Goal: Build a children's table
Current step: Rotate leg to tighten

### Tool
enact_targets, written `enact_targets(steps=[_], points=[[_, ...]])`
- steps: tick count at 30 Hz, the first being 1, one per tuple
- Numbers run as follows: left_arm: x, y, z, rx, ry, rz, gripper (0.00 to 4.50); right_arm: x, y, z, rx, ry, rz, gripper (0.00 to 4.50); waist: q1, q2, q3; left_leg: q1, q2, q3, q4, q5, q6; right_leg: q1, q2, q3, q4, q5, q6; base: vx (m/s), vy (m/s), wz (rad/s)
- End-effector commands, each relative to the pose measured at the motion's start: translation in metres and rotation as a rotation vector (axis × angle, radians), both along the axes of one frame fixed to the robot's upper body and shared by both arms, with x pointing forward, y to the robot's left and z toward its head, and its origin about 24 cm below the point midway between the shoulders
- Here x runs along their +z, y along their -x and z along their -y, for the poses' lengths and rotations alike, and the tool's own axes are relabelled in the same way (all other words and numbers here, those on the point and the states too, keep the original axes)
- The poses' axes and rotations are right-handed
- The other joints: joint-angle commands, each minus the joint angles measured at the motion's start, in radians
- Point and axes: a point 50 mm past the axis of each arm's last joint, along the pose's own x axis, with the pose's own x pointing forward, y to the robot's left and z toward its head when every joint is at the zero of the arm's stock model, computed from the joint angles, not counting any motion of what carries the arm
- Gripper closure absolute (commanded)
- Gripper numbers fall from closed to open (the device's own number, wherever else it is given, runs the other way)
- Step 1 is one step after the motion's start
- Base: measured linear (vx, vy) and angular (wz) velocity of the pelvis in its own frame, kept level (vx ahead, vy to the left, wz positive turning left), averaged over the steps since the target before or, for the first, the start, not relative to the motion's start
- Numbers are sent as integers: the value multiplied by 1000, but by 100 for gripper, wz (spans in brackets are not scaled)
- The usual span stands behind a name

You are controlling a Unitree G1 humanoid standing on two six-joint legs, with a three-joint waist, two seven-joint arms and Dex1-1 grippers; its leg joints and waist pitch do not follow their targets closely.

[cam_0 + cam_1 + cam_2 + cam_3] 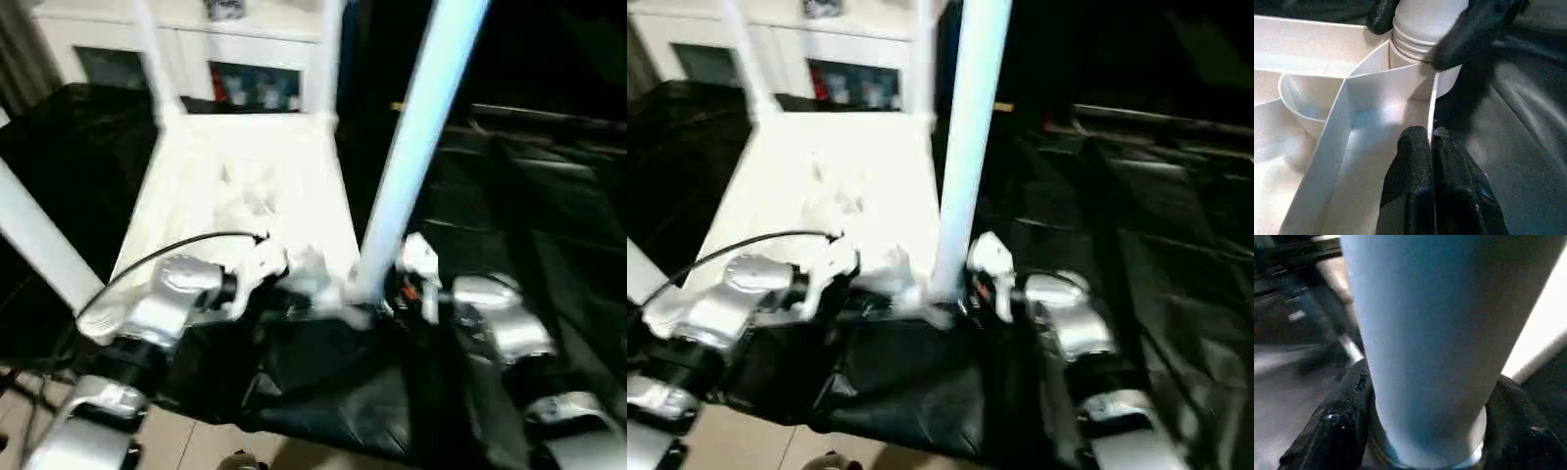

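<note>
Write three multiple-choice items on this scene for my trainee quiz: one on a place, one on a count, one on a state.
1. Where does the left gripper pinch?
A. the tabletop's thin side wall
B. a leg
C. the black cable

2. How many white legs stand up from the tabletop?
A. two
B. three
C. four

3. How does the tabletop lie?
A. ribbed underside up
B. on its edge
C. smooth top up

Answers:
1 A: its two black fingers close on the wall, next to the corner.
2 C: one leg rises at each corner.
3 A: the ribs face upward.
</note>
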Motion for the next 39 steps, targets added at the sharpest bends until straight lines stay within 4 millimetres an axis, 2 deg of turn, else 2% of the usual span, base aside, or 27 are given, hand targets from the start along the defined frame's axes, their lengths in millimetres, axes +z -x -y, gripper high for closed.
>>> enact_targets(steps=[1, 3, 6, 7, 12, 13, 14, 16, 17, 19, 22, 24, 25, 27, 31, 35, 39], points=[[11, -12, 7, 160, 35, 83, 450, -10, 3, -26, -12, 11, -5, 178, -6, -6, -57, 13, 37, -26, -79, -278, -9, 41, -79, 47, -88, -354, -171, 0, 0, 0], [9, -13, 16, 223, 40, 95, 450, -14, 0, -34, -127, -10, -16, 178, -14, -5, -56, 14, 36, -26, -79, -284, -5, 39, -78, 47, -92, -363, -168, 0, 0, 0], [7, -14, 29, 288, 47, 110, 450, -18, -2, -48, -245, -30, -31, 178, -23, -6, -58, 13, 34, -23, -76, -264, 5, 39, -75, 48, -91, -326, -173, 0, 0, 0], [6, -14, 31, 294, 48, 112, 450, -19, -2, -51, -262, -32, -34, 178, -25, -9, -58, 12, 34, -23, -76, -258, 7, 39, -75, 49, -90, -318, -173, 0, 0, 0], [8, -15, 45, 287, 66, 125, 450, -16, -1, -71, -279, -75, -17, 178, -25, -6, -59, 10, 32, -22, -76, -248, 21, 40, -74, 49, -89, -296, -167, 0, 0, 0], [8, -15, 46, 279, 67, 125, 450, -16, -1, -71, -282, -80, -15, 143, -26, -3, -59, 11, 32, -22, -76, -252, 21, 40, -73, 48, -89, -295, -168, 0, 0, 0], [8, -15, 46, 279, 67, 125, 450, -16, -1, -71, -282, -80, -15, 143, -27, -3, -58, 10, 32, -22, -77, -256, 21, 39, -73, 48, -90, -296, -168, 0, 0, 0], [7, -12, 44, 247, 58, 121, 450, -13, -3, -65, -278, -75, 6, 106, -28, -3, -58, 11, 32, -22, -78, -266, 18, 39, -72, 48, -90, -302, -168, 0, 0, 0], [7, -11, 42, 239, 54, 121, 450, -12, -4, -62, -268, -72, 14, 106, -27, -1, -58, 11, 32, -22, -78, -270, 17, 40, -73, 48, -91, -307, -167, 0, 0, 0], [7, -10, 39, 222, 53, 122, 450, -10, -3, -58, -226, -79, 17, 104, -27, -4, -59, 9, 32, -23, -77, -274, 21, 42, -73, 48, -91, -307, -165, 0, 0, 0], [8, -8, 34, 173, 51, 125, 450, -7, 0, -52, -122, -70, 28, 104, -26, -4, -61, 8, 33, -21, -75, -249, 34, 44, -72, 49, -86, -260, -175, 0, 0, 0], [9, -4, 26, 83, 44, 103, 450, -5, 7, -40, 55, -28, 39, 104, -21, -8, -65, 5, 32, -20, -70, -209, 51, 49, -71, 48, -77, -193, -191, 0, 0, 0], [9, -4, 26, 83, 44, 103, 450, -5, 7, -40, 55, -28, 39, 104, -21, -8, -65, 5, 32, -20, -70, -209, 51, 49, -71, 48, -77, -193, -191, 0, 0, 0], [9, 1, 19, -5, 33, 74, 450, -3, 13, -30, 191, 9, 30, 104, -17, -9, -65, 5, 34, -16, -66, -178, 78, 50, -69, 46, -70, -133, -218, 0, 0, 0], [9, 3, 11, -66, 16, 52, 450, 0, 16, -20, 301, 44, 10, 104, -14, -7, -62, 6, 37, -15, -66, -187, 78, 48, -69, 45, -69, -150, -231, 0, 0, 0], [10, 5, 2, -124, 5, 25, 450, 6, 18, -12, 398, 73, -2, 104, -5, -12, -60, 11, 38, -15, -67, -214, 63, 46, -71, 46, -75, -216, -219, 0, 0, 0], [10, 7, -3, -166, -9, 3, 450, 9, 18, -11, 429, 86, 16, 104, 3, -12, -62, 13, 40, -15, -68, -199, 58, 43, -72, 47, -70, -194, -224, 0, 0, 0]])
